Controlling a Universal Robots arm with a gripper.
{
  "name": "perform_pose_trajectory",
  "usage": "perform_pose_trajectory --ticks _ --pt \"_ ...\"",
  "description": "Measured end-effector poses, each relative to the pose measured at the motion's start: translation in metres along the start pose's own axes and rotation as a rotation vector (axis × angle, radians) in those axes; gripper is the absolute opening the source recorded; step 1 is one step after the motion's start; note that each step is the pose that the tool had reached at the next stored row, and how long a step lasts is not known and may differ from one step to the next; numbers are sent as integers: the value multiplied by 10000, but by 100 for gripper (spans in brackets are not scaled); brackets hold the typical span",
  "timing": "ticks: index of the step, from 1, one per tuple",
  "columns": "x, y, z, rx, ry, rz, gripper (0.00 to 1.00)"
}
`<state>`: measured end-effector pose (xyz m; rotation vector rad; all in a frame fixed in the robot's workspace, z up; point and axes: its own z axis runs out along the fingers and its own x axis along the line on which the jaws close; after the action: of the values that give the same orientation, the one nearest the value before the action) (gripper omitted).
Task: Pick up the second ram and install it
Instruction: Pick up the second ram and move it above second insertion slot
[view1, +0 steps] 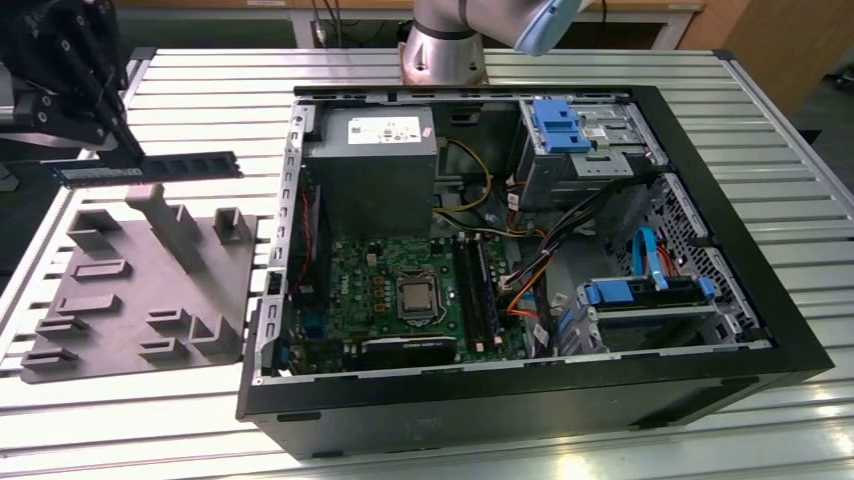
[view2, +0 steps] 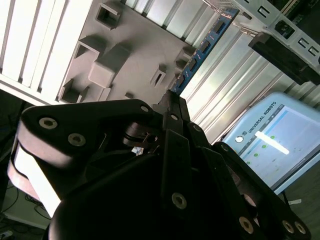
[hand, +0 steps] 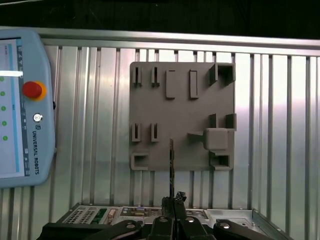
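Gripper sits at the exterior view's far left, fingers clamped shut on the memory stick. The grip is off-centre, so most of the stick's length points toward the exterior view's right. In the first wrist view I see the stick edge-on, running straight out from the fingertips.

The stick hangs just above the grey tray and looks clear of the tray's tallest post, not touching it. Its long axis runs across the exterior view, roughly level.

Farther to the exterior view's right, well apart from the stick, the open computer case lies on the slatted table. The motherboard lies flat in it, and the long black slots sit beside the processor.

My reading: the slots run roughly crosswise to the stick's present long axis, and I cannot tell which of them are filled
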<state>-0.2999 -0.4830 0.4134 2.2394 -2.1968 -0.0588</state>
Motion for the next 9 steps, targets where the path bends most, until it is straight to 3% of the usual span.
perform_pose_trajectory --ticks 9 --pt "-17 -38 0 0 -1 1 12"
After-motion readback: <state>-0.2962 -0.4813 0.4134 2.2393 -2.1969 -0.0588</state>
